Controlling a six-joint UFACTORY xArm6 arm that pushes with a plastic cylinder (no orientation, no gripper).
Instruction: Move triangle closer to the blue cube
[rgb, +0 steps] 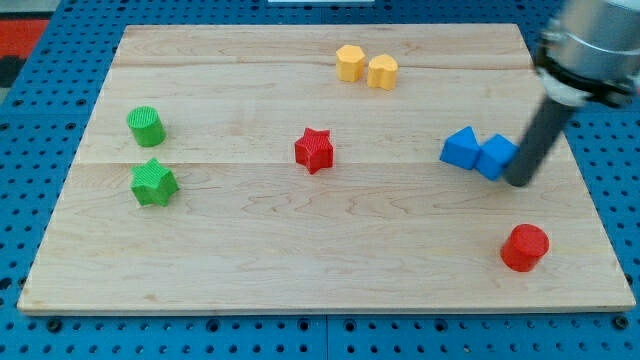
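Note:
The blue triangle (461, 147) lies at the view's right, touching the left side of the blue cube (496, 157). My tip (519, 181) sits on the board right against the cube's right side, slightly below it. The dark rod rises up and to the right from there.
A red cylinder (525, 247) sits below my tip near the board's bottom right. A red star (314, 150) is at the middle. A yellow hexagon (350, 62) and a yellow heart (382, 72) are at the top. A green cylinder (146, 126) and a green star (153, 182) are at the left.

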